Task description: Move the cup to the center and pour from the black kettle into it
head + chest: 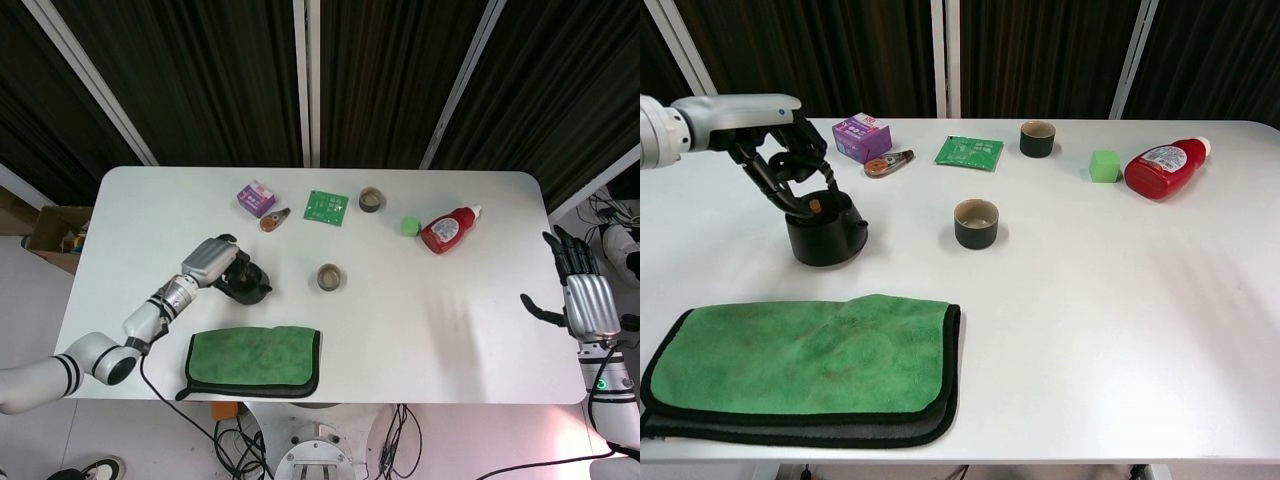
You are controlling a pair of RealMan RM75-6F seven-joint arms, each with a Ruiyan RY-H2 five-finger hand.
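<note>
Two cups: one dark cup (pixel 976 223) near mid-counter, upright and apparently empty, placed as the likely pour target; a second dark cup (pixel 1037 138) toward the far edge, beside the green packet (pixel 969 152).
Black kettle (pixel 825 229): standing on the white counter (pixel 1120 330), left of the central cup and well apart from it; base seemingly down flat, lid knob up, spout facing roughly toward the cup.
Left hand (pixel 775 150): arched over the kettle top, dark fingers (pixel 790 195) curled down around the handle area; appears to grip the kettle from above, a hold suited to lifting and tipping; firmness of the hold impossible to confirm.
Right hand (pixel 585 300): at the counter's right edge in the head view, fingers spread, holding nothing, parked clear of the work.
Green cloth (pixel 805 365): folded, at the near edge just in front of the kettle, probably there for spills.
Other items: purple box (pixel 861 137), small clip-like object (pixel 887 163), green cube (pixel 1104 165), red bottle (pixel 1165 167) lying on its side, all along the far side, out of the pouring path.
Step judged: cup centred; kettle lift and carry to the cup next.
</note>
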